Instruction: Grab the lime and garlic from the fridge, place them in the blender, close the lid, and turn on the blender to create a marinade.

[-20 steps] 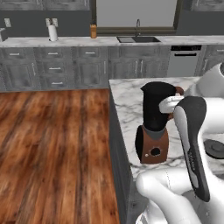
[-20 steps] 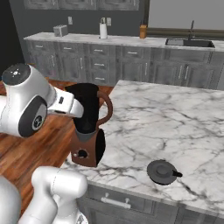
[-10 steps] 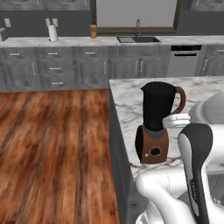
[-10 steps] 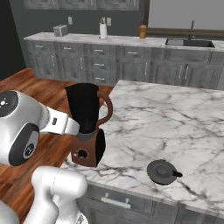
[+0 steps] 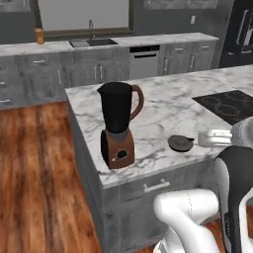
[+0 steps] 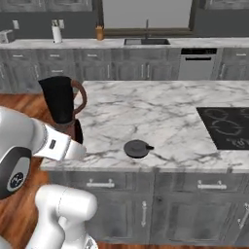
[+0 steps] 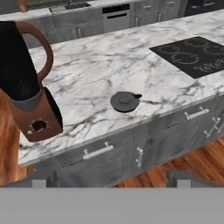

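The blender (image 5: pixel 118 126) stands upright near the front left corner of the marble worktop (image 5: pixel 163 106), its jar open at the top and its handle turned to the right. The lid (image 5: pixel 181 143) lies flat near the front edge, apart from the blender. A black cooktop (image 5: pixel 228 105) sits further to the right. The fridge (image 5: pixel 238 32) is at the far right.

A home kitchen: a marble-topped island (image 5: pixel 163 106) with a black cooktop (image 6: pixel 226 127) set into its top, grey cabinets (image 6: pixel 121 70) along the back wall, a sink (image 5: pixel 93 42) under a window, a dishwasher (image 6: pixel 196 63), wood flooring (image 5: pixel 34 168).
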Robot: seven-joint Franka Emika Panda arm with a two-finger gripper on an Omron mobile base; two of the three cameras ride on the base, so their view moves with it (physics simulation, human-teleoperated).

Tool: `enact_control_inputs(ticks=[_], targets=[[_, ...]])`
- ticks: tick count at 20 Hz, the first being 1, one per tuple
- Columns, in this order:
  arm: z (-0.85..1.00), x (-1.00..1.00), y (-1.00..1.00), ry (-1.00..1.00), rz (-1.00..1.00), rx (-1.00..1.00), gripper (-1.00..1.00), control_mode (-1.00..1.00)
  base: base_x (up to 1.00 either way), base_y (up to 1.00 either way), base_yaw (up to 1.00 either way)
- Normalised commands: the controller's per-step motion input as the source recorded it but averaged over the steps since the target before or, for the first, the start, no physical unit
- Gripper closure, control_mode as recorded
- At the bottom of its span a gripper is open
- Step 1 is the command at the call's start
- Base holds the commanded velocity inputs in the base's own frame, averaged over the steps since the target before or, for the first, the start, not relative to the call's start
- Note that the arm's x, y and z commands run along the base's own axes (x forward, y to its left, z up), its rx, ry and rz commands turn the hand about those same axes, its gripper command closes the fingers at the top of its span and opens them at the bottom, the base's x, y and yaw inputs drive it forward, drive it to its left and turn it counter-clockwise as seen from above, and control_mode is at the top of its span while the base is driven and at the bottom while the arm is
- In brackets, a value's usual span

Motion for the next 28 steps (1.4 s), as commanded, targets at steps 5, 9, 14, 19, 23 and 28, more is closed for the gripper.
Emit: enact_control_inputs(ticks=[5,9,14,19,23,28], targets=[[0.0,0.0,0.0,0.0,0.0,0.0,-1.0,1.0,-0.19,-0.59,-0.75],[0.0,0.0,0.0,0.0,0.0,0.0,-1.0,1.0,0.01,-0.91,-0.75],[0.0,0.0,0.0,0.0,0.0,0.0,-1.0,1.0,0.34,-1.0,-0.52],[0.0,0.0,0.0,0.0,0.0,0.0,-1.0,1.0,0.72,-1.0,-0.2],[0.0,0.0,0.0,0.0,0.0,0.0,-1.0,1.0,0.9,-1.0,0.0],[0.0,0.0,0.0,0.0,0.0,0.0,-1.0,1.0,0.85,-1.0,0.06]])
